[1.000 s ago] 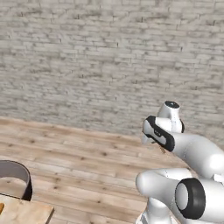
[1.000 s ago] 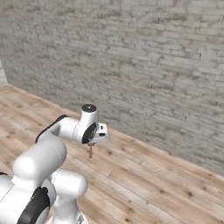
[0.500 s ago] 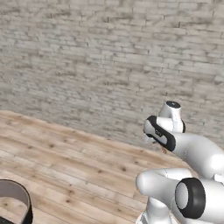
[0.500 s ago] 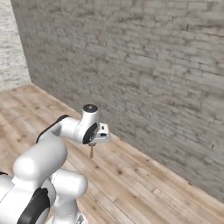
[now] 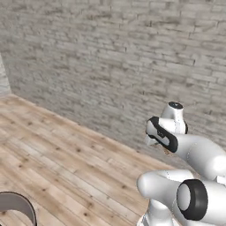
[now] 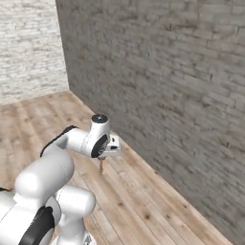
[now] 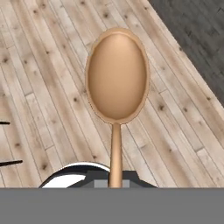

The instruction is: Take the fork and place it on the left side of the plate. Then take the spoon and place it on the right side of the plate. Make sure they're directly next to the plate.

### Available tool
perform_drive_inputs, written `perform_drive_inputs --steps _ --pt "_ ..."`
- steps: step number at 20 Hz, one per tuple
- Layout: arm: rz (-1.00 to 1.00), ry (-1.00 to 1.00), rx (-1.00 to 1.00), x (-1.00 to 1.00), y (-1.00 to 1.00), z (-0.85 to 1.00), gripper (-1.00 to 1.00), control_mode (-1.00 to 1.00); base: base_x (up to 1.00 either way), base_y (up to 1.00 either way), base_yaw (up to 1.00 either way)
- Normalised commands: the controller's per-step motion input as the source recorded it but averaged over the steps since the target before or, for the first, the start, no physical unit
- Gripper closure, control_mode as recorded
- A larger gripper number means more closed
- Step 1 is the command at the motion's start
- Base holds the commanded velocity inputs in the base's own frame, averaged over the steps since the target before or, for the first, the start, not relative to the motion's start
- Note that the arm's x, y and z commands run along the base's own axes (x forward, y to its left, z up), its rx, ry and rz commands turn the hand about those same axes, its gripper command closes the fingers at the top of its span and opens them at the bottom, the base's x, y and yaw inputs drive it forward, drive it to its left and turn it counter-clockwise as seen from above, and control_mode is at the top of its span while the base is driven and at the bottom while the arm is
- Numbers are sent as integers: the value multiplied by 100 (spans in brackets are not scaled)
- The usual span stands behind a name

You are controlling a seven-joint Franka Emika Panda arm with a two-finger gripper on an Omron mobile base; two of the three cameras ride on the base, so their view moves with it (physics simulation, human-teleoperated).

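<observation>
Light is even and soft across all views, with no strong source and only faint shading. The brick wall [image 5: 110, 53] looks coarse and slightly blurred, and the spoon [image 7: 117, 78] close up shows soft edges without glare.

So the floor [image 5: 66, 159] is light wood planks with knots and darker grain streaks, running up to a grey brick wall [image 5: 110, 66]. From the right side you can see that wall meet a paler brick wall [image 6: 28, 48] at a corner. A dark curved rim [image 5: 20, 205] pokes in bottom left.
</observation>
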Motion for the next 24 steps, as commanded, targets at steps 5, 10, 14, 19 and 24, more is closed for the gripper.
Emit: perform_drive_inputs --steps 5,10,14,19,24 --pt "0 0 0 0 0 0 100 100 81 1 41" --pt "0 0 0 0 0 0 100 100 80 0 42" --pt "0 0 0 0 0 0 100 100 80 0 42" --pt "0 0 0 0 0 0 100 100 80 0 42" --pt "0 0 0 0 0 0 100 100 77 0 45"
